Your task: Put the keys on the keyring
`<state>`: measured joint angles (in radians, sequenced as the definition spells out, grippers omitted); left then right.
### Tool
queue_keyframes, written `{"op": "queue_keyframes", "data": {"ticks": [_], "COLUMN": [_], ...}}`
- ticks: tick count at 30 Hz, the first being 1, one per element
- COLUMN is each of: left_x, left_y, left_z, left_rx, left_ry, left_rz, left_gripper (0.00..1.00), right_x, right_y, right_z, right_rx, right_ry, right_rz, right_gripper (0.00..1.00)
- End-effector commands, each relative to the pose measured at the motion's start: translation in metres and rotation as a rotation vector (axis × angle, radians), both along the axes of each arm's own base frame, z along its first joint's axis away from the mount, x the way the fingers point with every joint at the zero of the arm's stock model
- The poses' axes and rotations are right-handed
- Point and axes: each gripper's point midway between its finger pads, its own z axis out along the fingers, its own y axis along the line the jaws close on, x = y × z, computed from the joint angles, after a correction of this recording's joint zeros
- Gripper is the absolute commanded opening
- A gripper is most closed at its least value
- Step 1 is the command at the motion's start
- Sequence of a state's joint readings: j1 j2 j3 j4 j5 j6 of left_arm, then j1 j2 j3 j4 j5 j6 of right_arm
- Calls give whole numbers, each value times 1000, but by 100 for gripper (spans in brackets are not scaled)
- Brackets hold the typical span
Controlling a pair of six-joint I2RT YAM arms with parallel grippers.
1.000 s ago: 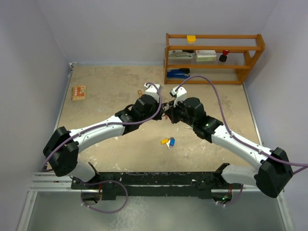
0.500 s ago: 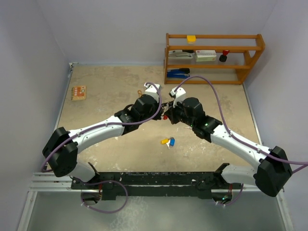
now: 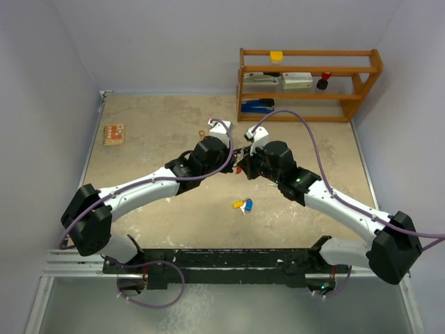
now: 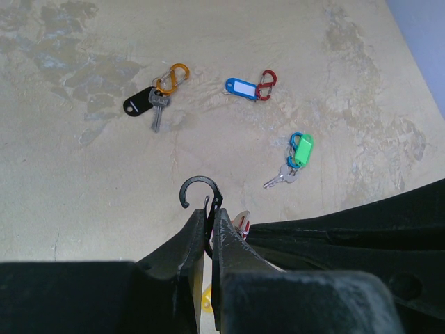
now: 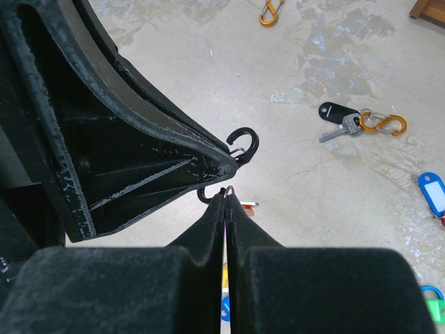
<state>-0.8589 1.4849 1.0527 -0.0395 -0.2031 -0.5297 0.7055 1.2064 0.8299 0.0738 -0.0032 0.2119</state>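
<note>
Now, your worktop [image 3: 160, 132] and the wooden shelf [image 3: 309, 83] at its far edge look just as they did a second ago. What has shifted is small. The right arm [image 3: 334, 202] has dipped slightly, and a red speck now shows between their tips from above, where none showed before.

Your left pincer [image 4: 211, 217] is clamped on the black clip [image 4: 197, 184], whose hooked end stands free above the fingertips. Your right pincer [image 5: 227, 202] is pressed together just beside it, with a thin metal loop peeping out at its tip. I judge that loop belongs to the red-headed key [image 4: 241, 221].

So the key is up at the hook but not yet on it. Threading is your next move, and it calls for fine alignment. The yellow and blue keys [image 3: 243, 204] lie on the worktop nearer the bases.
</note>
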Motion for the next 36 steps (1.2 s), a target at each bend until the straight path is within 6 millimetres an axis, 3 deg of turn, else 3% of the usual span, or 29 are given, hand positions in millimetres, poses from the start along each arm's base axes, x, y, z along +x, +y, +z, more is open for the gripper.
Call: {"op": "queue_keyframes", "data": {"ticks": [1, 15, 36], "left_x": [3, 0, 14], "left_y": [-10, -14, -18], "left_z": [30, 16, 34], "left_rx": [-51, -31, -53], "left_ry": [-58, -27, -70], "left_rz": [-30, -58, -20], "left_gripper": [0, 0, 0], "right_x": [7, 9, 0], "right_y": [6, 4, 11], "right_z": [25, 25, 27], "right_rx": [41, 37, 42], "right_ry": [-58, -65, -52], "right_rz": [16, -2, 64], "right_gripper": [0, 0, 0]}}
